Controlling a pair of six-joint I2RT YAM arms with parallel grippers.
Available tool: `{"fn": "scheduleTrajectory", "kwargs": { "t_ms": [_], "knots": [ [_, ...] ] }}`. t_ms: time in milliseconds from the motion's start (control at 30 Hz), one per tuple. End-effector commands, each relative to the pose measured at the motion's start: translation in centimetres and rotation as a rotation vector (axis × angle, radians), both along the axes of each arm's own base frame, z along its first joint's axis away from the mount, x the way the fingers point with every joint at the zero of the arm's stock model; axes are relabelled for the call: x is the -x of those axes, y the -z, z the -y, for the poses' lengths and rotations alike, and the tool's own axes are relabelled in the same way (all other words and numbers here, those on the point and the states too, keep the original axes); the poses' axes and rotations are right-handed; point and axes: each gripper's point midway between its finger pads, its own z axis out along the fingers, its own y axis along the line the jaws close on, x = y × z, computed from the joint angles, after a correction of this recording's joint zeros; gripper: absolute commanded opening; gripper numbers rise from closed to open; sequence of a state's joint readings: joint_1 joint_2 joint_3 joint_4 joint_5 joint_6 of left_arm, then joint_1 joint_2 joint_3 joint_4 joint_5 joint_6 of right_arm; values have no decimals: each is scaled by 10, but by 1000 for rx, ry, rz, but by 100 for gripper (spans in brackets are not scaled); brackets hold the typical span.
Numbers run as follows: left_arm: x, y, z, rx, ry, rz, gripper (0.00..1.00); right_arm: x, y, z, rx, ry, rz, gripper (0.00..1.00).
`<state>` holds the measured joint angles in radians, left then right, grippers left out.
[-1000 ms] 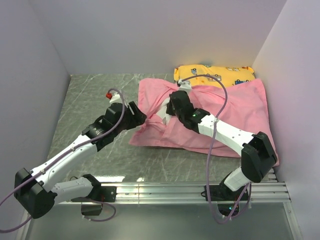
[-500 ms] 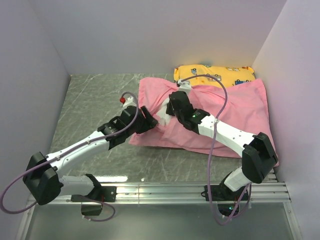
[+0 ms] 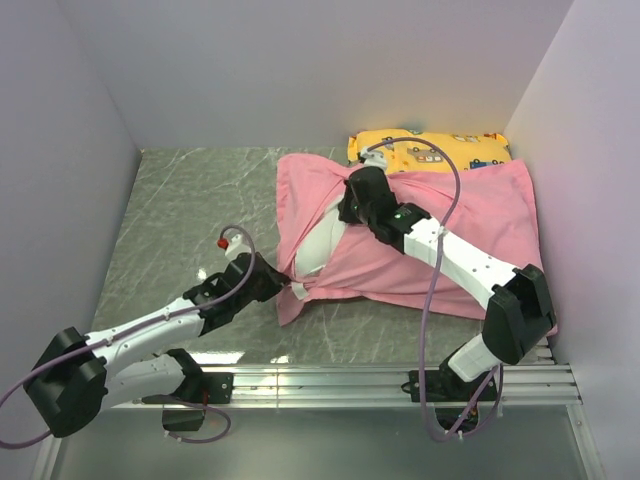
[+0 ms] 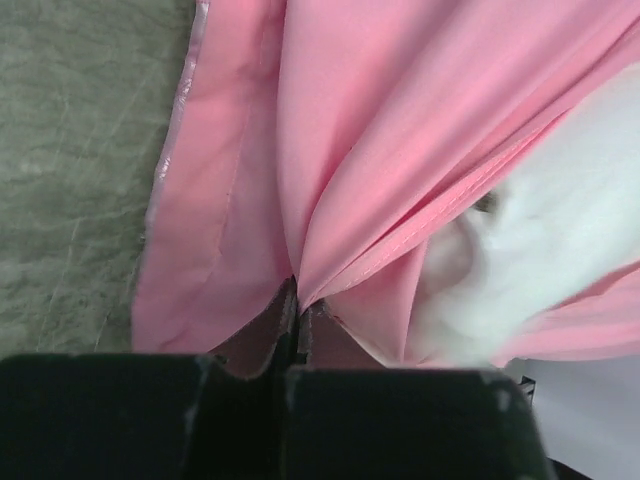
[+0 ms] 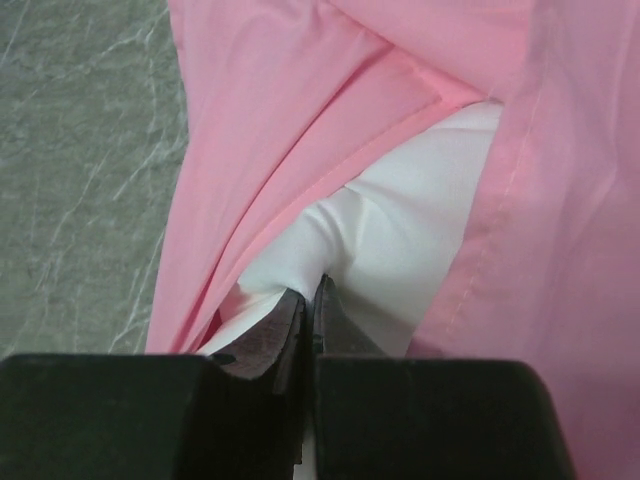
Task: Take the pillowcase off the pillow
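Observation:
The pink pillowcase (image 3: 450,240) lies across the right half of the table. Its open end faces left, where the white pillow (image 3: 318,245) bulges out. My left gripper (image 3: 283,290) is at the near-left corner of that opening, shut on a bunched fold of the pillowcase (image 4: 380,150), which fans out from the left gripper (image 4: 297,300); the pillow (image 4: 570,250) shows to its right. My right gripper (image 3: 345,212) reaches into the opening from above. In its wrist view the right gripper (image 5: 312,290) is shut on a pinch of the pillow (image 5: 400,220), with the pillowcase (image 5: 300,100) on both sides.
A yellow cartoon-vehicle pillow (image 3: 430,150) lies against the back wall, partly under the pillowcase's far edge. Grey marbled tabletop (image 3: 190,210) shows at the left. Walls close in on the left, back and right. A metal rail (image 3: 380,378) runs along the near edge.
My left gripper went from open to shut on the pillowcase's edge and drew back toward the near left, stretching the opening. More white pillow shows. The right gripper kept its pinch.

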<state>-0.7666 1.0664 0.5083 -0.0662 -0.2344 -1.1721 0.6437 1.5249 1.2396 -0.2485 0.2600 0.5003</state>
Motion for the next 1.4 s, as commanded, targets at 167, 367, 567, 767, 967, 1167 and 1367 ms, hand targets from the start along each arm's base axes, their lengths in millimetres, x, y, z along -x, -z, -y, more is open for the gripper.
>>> {"fn": "scheduleTrajectory", "kwargs": {
  "t_ms": [167, 367, 567, 767, 967, 1167, 1367],
  "knots": [
    [7, 60, -31, -64, -92, -113, 0, -27, -104, 38, -191, 50, 209, 0],
    [-17, 72, -28, -11, -105, -113, 1, 2, -107, 23, -220, -103, 179, 0],
    [-64, 25, -2, 2, -46, 0, 9, 91, -59, -49, -256, -388, 86, 0],
    [-84, -21, -5, -42, -67, 107, 47, 131, 30, -68, -194, -419, -44, 0],
    [-82, -30, -25, -106, -116, 132, 66, 122, 48, -45, -120, -318, -27, 0],
    [-65, -62, -41, -152, -114, 217, 61, 114, 41, -41, -87, -288, 0, 0],
    [-56, -110, -23, -253, -17, 331, 66, 109, 33, -46, -83, -291, 6, 0]
  ]
}}
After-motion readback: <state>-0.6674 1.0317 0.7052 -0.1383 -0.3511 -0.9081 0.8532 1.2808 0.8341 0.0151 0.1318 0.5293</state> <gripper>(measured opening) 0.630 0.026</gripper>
